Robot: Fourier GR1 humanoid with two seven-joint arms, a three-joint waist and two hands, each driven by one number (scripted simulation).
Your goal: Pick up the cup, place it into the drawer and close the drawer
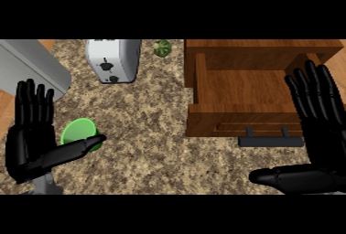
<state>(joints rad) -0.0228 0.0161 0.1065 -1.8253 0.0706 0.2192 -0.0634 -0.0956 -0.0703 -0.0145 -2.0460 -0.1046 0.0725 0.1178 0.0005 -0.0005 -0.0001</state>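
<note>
A green cup (79, 131) stands on the speckled counter at the left. My left hand (30, 137) is open right beside it, fingers straight and pointing away, thumb stretched across the cup's near rim. The wooden drawer (243, 87) at the right is pulled open, its inside bare, with a dark handle (270, 140) on its front. My right hand (321, 123) is open over the drawer's right side, fingers straight, thumb held out to the left below the handle.
A silver toaster (113, 59) stands at the back of the counter. A small green vegetable (162, 48) lies beside it. A grey appliance (30, 68) fills the back left corner. Bare counter (155, 151) lies between cup and drawer.
</note>
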